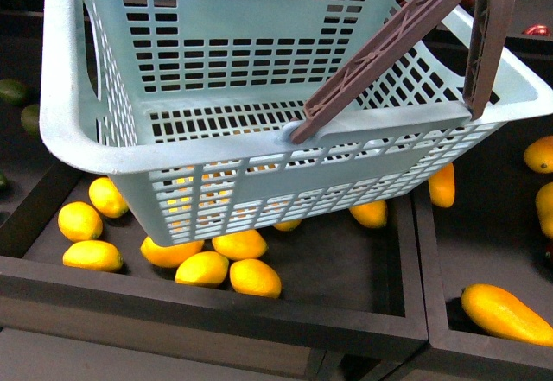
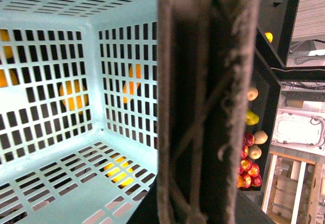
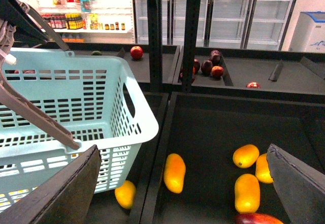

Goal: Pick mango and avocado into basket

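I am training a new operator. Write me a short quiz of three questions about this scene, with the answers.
1. True or false: the right gripper is shut on a fruit.
2. In the front view, what lies beneath the basket? A: red apples. B: yellow fruits. C: bottles.
3. What colour are the basket's handles?

Key: 1 false, its jaws stand wide apart with nothing between them. 2 B. 3 brown.

Basket point(image 1: 65, 96): is looking like matt teal plastic.
Handle point(image 1: 389, 46): is showing brown plastic, smooth and clean.
Mangoes point(image 1: 242, 244): are showing smooth, faintly glossy skin.
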Controlling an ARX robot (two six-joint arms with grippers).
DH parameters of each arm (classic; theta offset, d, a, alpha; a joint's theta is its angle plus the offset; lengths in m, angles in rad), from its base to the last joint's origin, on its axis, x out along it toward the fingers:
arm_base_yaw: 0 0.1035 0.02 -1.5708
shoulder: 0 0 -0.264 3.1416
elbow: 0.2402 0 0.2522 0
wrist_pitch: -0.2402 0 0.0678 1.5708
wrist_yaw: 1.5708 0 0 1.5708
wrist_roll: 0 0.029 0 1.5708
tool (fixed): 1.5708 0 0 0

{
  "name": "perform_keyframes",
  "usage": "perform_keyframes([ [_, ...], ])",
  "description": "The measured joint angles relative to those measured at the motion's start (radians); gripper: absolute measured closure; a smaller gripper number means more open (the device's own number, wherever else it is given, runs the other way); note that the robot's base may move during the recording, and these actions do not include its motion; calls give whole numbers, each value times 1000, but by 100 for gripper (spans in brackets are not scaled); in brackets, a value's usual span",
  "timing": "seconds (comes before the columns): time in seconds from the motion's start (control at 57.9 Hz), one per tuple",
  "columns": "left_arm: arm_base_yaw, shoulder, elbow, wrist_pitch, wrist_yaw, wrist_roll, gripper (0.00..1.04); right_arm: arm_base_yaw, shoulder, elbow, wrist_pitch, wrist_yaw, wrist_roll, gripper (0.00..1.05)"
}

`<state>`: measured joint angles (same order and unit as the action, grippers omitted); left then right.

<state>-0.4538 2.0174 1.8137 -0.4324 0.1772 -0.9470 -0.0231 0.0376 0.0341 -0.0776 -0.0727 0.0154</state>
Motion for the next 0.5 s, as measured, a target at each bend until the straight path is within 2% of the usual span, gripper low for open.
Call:
perform_keyframes([
  [0.035, 1, 0, 0, 0, 0, 0, 99, -47, 89, 53, -107, -85, 34, 8],
  [0.069, 2, 0, 0, 0, 0, 0, 99, -87, 175, 87, -139, -157, 55, 8],
  [0.138, 2, 0, 0, 0, 2, 0, 99, -165, 334, 122, -89, -234, 86, 8],
  [0.173, 2, -2, 0, 0, 3, 0, 99, -214, 443, 142, -14, -270, 95, 8],
  [0.276, 2, -2, 0, 0, 8, -2, 99, -297, 694, 198, 197, -290, 89, 8],
  [0.397, 2, -2, 0, 0, 1, 0, 99, -360, 1064, 315, 466, -245, 35, 8],
  [0.501, 2, -2, 0, 0, -1, 2, 99, -382, 1355, 449, 580, -219, -45, 8],
])
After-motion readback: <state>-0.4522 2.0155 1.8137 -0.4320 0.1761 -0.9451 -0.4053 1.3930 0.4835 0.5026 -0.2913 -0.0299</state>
